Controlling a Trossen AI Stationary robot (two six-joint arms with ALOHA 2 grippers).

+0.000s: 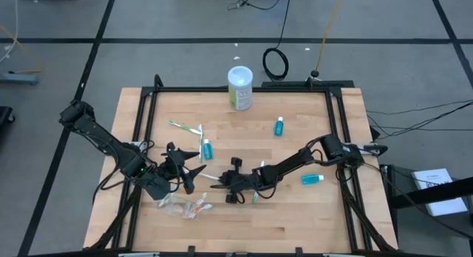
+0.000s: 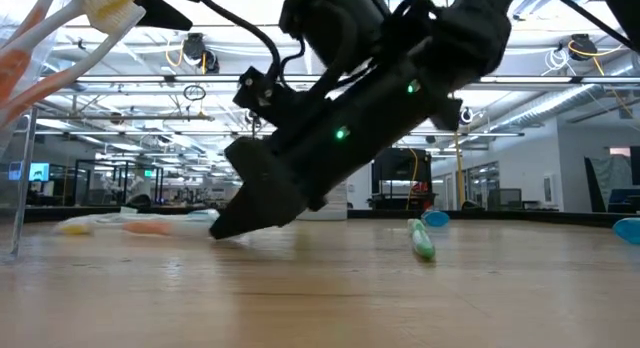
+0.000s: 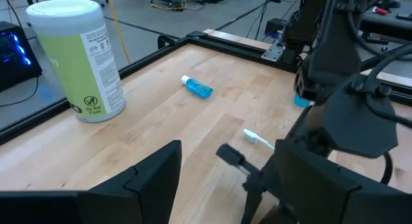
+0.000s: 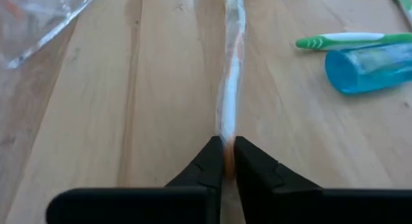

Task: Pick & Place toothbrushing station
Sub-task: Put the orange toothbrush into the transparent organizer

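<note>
While right tool [image 4: 225, 161] clamps orange toothbrush [image 4: 230, 76], left tool [image 3: 212, 185] gapes; three tubes.

Right pincer [image 4: 225, 161] low at table, fingers closed, left pincer [image 1: 179, 168] spread wide

A: Item: thin white-and-orange plastic toothbrush [image 4: 230, 76]?
B: White, orange-streaked. Beside it, a slim green-and-white toothbrush [image 4: 351, 40].
A: Small tube [image 4: 370, 67]?
B: Translucent teal-blue.
A: Tall cylindrical canister [image 3: 77, 60]?
B: White lid, pale green label, dark print.
A: Wooden table [image 1: 295, 220]?
B: Light wood grain, black frame.
</note>
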